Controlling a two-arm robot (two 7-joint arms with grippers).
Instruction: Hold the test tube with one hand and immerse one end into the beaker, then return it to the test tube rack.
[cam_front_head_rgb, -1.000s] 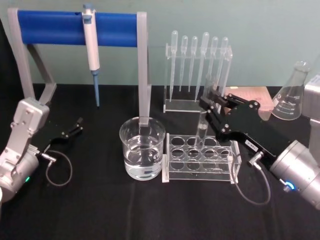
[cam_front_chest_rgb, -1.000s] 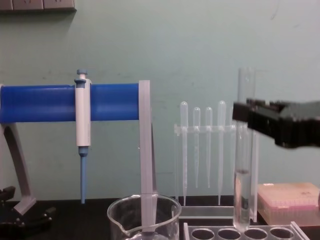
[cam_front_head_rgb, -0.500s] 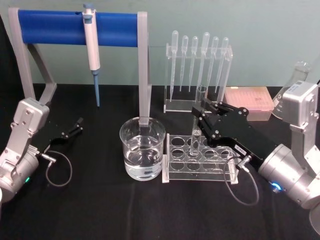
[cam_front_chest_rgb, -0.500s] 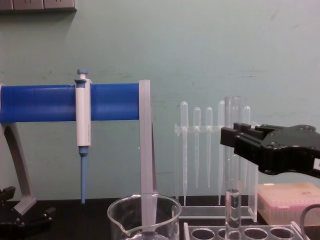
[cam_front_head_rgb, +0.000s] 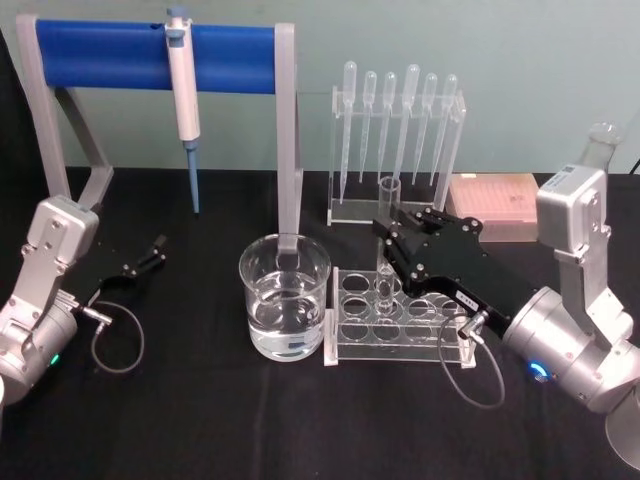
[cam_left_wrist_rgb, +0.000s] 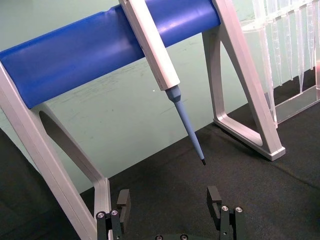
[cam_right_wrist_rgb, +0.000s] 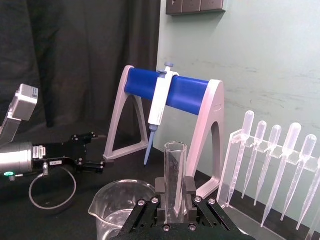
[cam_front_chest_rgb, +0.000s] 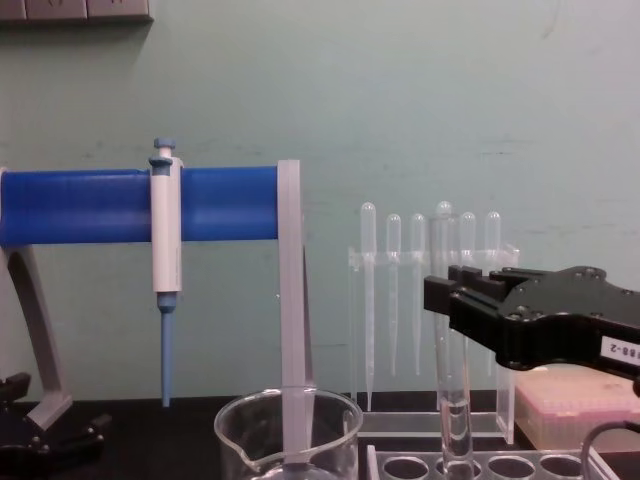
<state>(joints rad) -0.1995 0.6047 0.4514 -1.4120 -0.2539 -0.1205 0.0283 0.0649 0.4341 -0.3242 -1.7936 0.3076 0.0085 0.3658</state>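
Note:
The test tube (cam_front_head_rgb: 388, 200) stands upright between the fingers of my right gripper (cam_front_head_rgb: 392, 232), which is shut on its middle. Its lower end reaches the top of the clear tube rack (cam_front_head_rgb: 400, 325), at the back row, right of the beaker (cam_front_head_rgb: 285, 298), which holds water. In the chest view the test tube (cam_front_chest_rgb: 453, 420) hangs below the right gripper (cam_front_chest_rgb: 447, 297), with the beaker (cam_front_chest_rgb: 290, 430) to its left. The right wrist view shows the test tube (cam_right_wrist_rgb: 175, 165) clamped by the fingers (cam_right_wrist_rgb: 160, 192). My left gripper (cam_front_head_rgb: 152, 252) rests open on the black table at the far left, also seen as the left gripper (cam_left_wrist_rgb: 169, 201).
A grey stand with a blue bar (cam_front_head_rgb: 150, 55) carries a blue-tipped pipette (cam_front_head_rgb: 183, 90) behind the beaker. A clear holder of bulb pipettes (cam_front_head_rgb: 395, 130) stands behind the rack. A pink box (cam_front_head_rgb: 495, 200) and a glass flask (cam_front_head_rgb: 600, 140) sit at the back right.
My right gripper has carried the test tube left along the rack toward the beaker and lowered it. The left arm has not moved.

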